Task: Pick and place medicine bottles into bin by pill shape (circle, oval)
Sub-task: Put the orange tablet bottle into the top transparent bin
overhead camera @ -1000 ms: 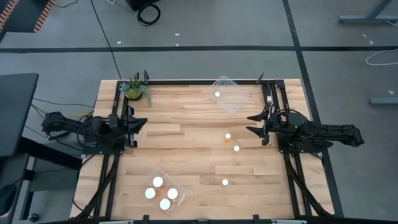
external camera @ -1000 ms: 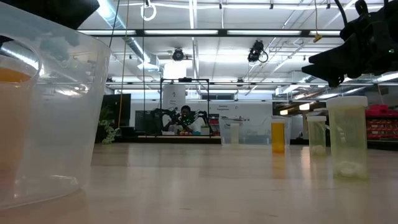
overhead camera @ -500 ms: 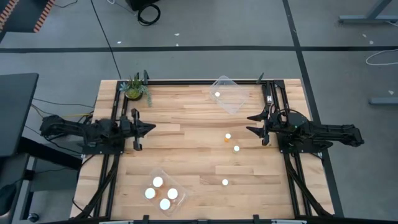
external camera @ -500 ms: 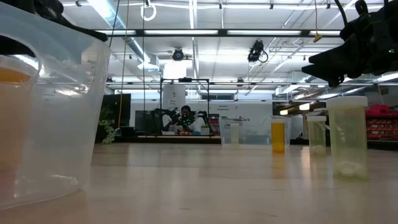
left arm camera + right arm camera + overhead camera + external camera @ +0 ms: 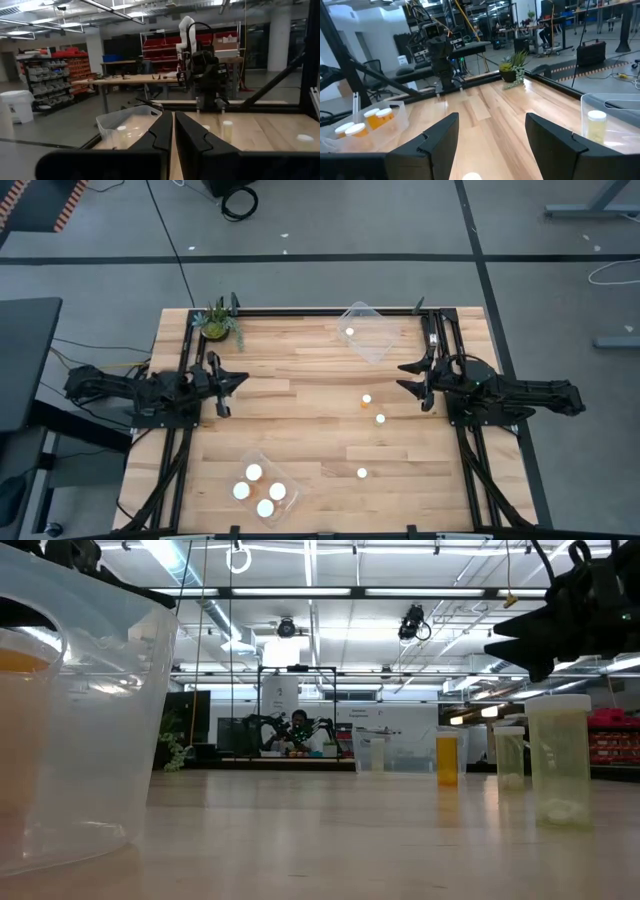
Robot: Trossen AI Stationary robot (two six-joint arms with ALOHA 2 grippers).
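Note:
Three medicine bottles stand loose on the table right of centre (image 5: pixel 366 399) (image 5: pixel 380 418) (image 5: pixel 361 473); they also show in the low view (image 5: pixel 447 760) (image 5: pixel 509 758) (image 5: pixel 558 760). One bottle (image 5: pixel 350 332) stands in the clear far bin (image 5: pixel 372 340). Several bottles (image 5: pixel 253 473) stand in the clear near bin (image 5: pixel 285 480). My left gripper (image 5: pixel 236 380) hangs shut and empty over the table's left side; its fingers almost meet in the left wrist view (image 5: pixel 173 127). My right gripper (image 5: pixel 403 379) hangs open and empty at the right, above the loose bottles (image 5: pixel 492 145).
A small green potted plant (image 5: pixel 216 323) stands at the far left corner. Black frame rails (image 5: pixel 432 340) run along both sides of the wooden table. Bare wood lies between the two grippers.
My left gripper has gone toward the table's right edge, out from the left rail over the wood, staying clear of the table. The bottles and bins have kept still.

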